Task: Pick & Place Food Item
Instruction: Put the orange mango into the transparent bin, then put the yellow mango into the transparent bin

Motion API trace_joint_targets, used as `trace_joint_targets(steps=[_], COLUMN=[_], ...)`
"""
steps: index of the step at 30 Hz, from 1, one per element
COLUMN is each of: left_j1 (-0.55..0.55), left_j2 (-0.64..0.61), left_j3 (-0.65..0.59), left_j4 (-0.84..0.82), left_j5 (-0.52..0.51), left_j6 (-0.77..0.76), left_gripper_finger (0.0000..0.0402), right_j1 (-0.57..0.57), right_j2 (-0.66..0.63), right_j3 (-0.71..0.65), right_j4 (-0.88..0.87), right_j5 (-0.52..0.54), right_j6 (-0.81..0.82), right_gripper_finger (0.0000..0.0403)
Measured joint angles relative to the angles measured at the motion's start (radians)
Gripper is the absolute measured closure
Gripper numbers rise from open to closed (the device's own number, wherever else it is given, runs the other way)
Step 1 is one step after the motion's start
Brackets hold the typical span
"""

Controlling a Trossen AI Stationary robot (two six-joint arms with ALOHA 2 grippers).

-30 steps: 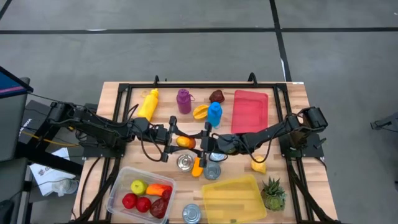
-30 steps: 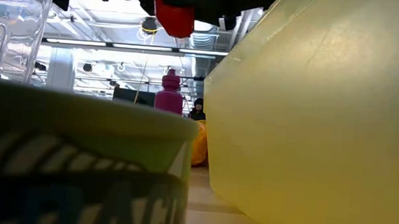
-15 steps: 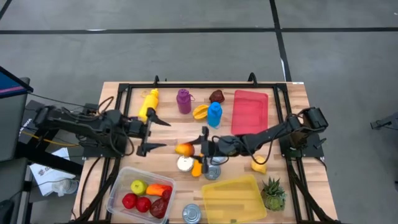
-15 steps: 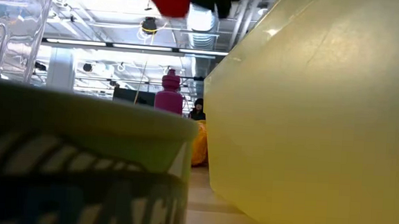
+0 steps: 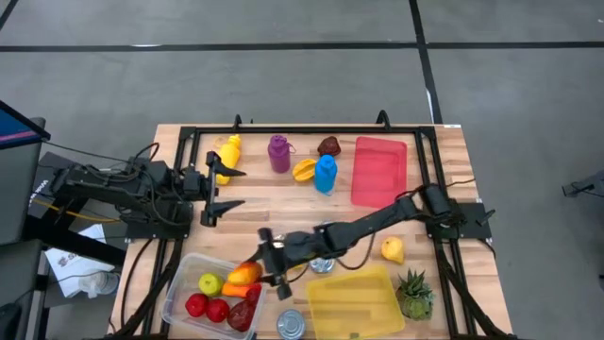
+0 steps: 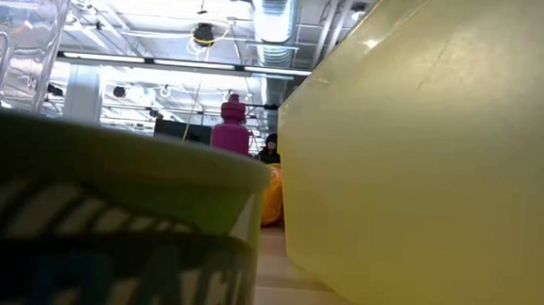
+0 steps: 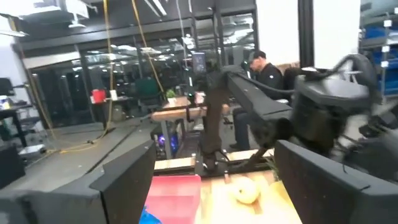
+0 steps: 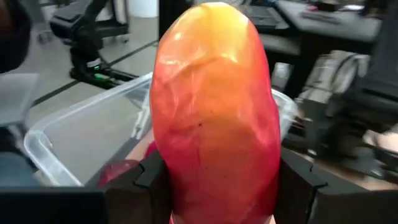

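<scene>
High view: my right gripper (image 5: 253, 274), clamping the orange-red plastic mango (image 5: 244, 273), has swung over the clear plastic bin's (image 5: 185, 275) rim; my left gripper (image 5: 219, 188), wide, withdrew left. Release next.

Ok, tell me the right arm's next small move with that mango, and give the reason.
Probably ease a little farther over the clear bin, lower, then open. The right gripper is shut on the mango, which hangs at the bin's rim above the apple and other fruit, so a release now might catch the edge. The left gripper is open and parked back near the yellow bottle.
</scene>
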Motion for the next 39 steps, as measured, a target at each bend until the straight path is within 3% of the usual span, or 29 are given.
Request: trace_joint_targets(steps=[6, 10, 16, 21, 24, 32, 39], left_j1=[0.008, 0.008, 0.008, 0.008, 0.008, 0.008, 0.005], left_j2=[-0.053, -0.071, -0.078, -0.078, -0.078, -0.065, 0.034], left_j3=[0.0, 0.0, 0.0, 0.0, 0.0, 0.0, 0.001], left_j4=[-0.014, -0.036, -0.066, -0.069, -0.07, -0.128, -0.264], left_j5=[-0.001, -0.001, -0.01, -0.01, -0.011, -0.012, 0.015], left_j6=[-0.006, -0.008, -0.009, -0.01, -0.012, -0.039, -0.074], left_gripper_finger=[0.009, 0.0096, 0.0099, 0.0099, 0.0099, 0.0099, 0.0099], right_j1=[-0.006, -0.007, -0.006, -0.006, -0.001, 0.063, 0.078], right_j2=[0.148, 0.222, 0.232, 0.212, 0.192, 0.096, 0.071], right_j3=[0.281, 0.392, 0.432, 0.432, 0.432, 0.431, 0.43], right_j4=[-0.286, -0.426, -0.442, -0.459, -0.512, -0.879, -1.217], right_j5=[-0.099, -0.135, -0.132, -0.13, -0.096, 0.155, 0.181], right_j6=[-0.021, -0.03, -0.054, -0.072, -0.076, -0.127, -0.05], right_gripper_finger=[0.0215, 0.0195, 0.0122, 0.0086, 0.0077, 0.0089, 0.0092])
